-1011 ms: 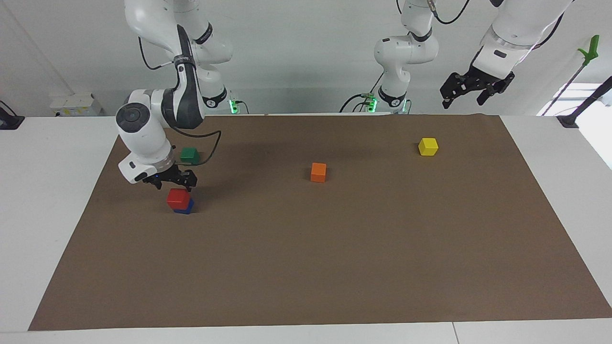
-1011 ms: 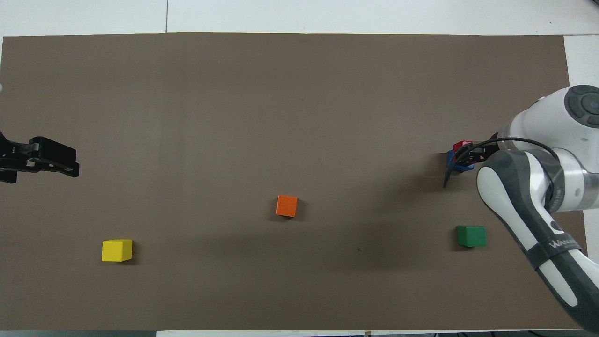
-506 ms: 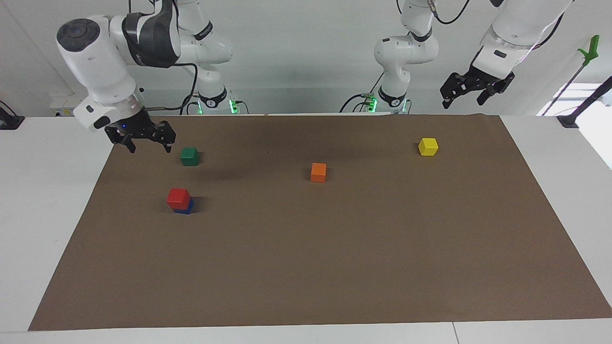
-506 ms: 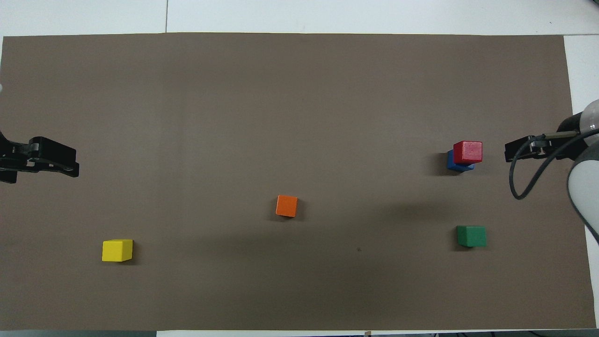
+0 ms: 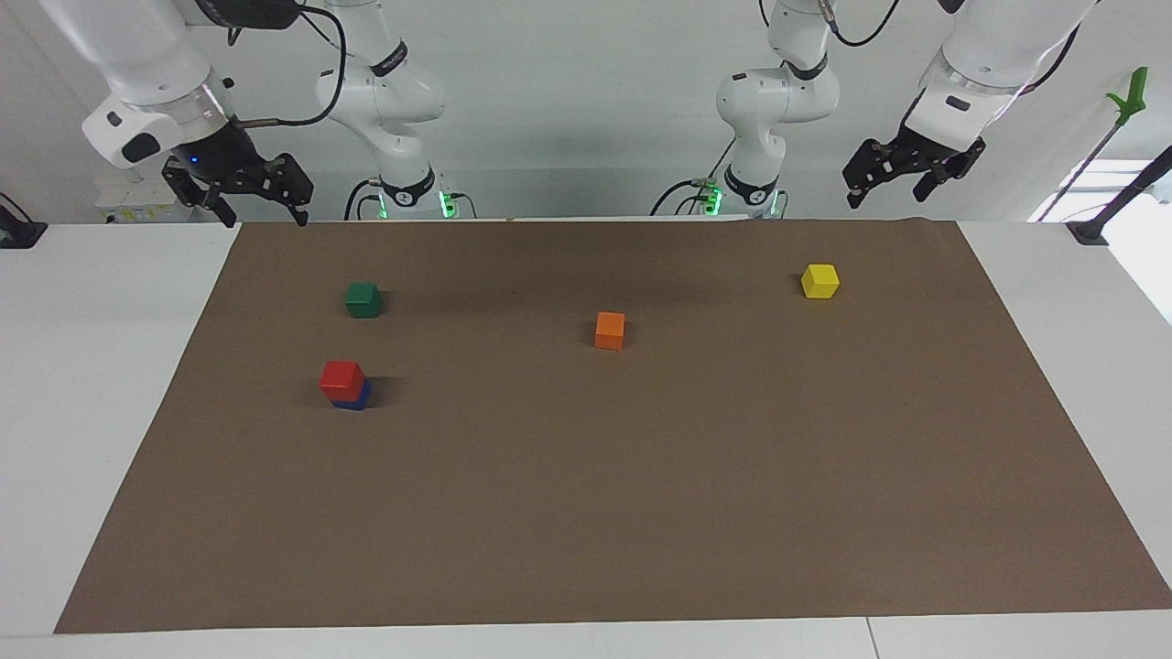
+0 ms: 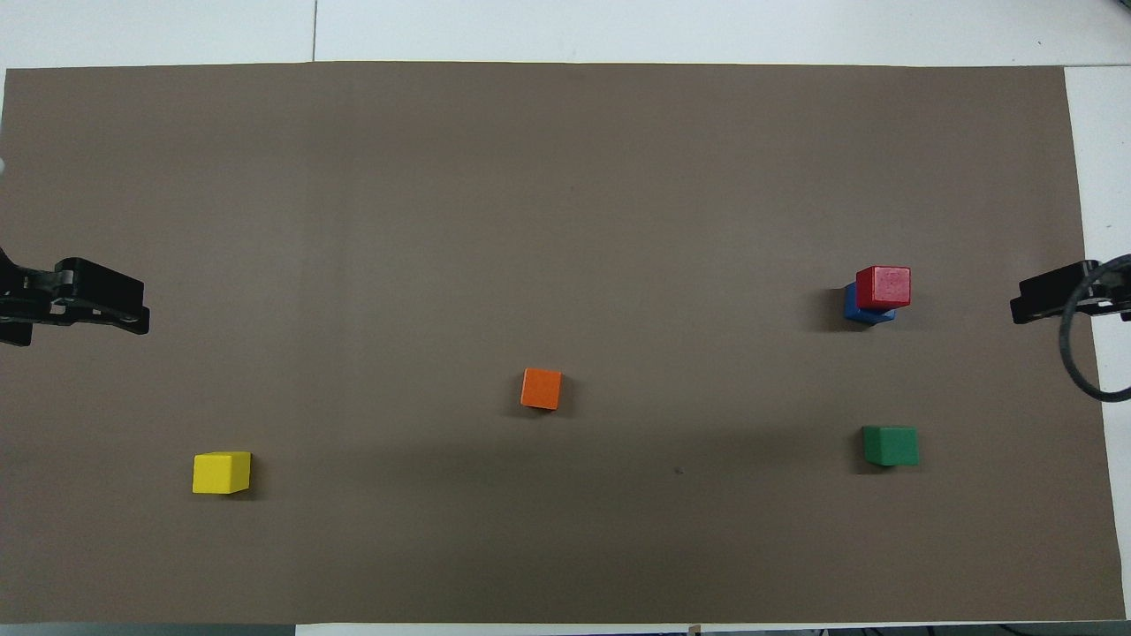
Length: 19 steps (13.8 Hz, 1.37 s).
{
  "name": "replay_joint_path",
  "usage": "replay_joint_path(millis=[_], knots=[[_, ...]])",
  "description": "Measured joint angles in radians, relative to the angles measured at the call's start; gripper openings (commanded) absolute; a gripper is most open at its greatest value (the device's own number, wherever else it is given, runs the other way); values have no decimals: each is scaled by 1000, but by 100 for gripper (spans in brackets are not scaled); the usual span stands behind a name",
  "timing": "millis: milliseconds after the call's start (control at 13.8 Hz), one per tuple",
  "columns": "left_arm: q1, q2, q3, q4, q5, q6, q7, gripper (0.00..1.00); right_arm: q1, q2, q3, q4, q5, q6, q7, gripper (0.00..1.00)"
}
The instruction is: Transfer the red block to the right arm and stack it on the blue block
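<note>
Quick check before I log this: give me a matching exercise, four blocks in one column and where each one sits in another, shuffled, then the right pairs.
Things:
1. red block
2. green block
3. orange block
4. yellow block

Places:
A. alone near the middle of the brown mat
B. on the blue block
C. toward the left arm's end of the mat
D. on the mat, nearer to the robots than the stack, toward the right arm's end

Pairs: 1-B, 2-D, 3-A, 4-C
</note>
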Motion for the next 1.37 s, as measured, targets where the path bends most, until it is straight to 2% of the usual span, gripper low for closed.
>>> replay_joint_path(millis=[650,939,1373], knots=[[0,0,0,0,0,0,0,100,-9,57,-25,61,-25,2,-43,100],[0,0,0,0,0,0,0,100,8,65,-24,56,-54,46,-43,100],[0,0,0,0,0,0,0,100,7,71,-29,56,-54,47,-43,100]])
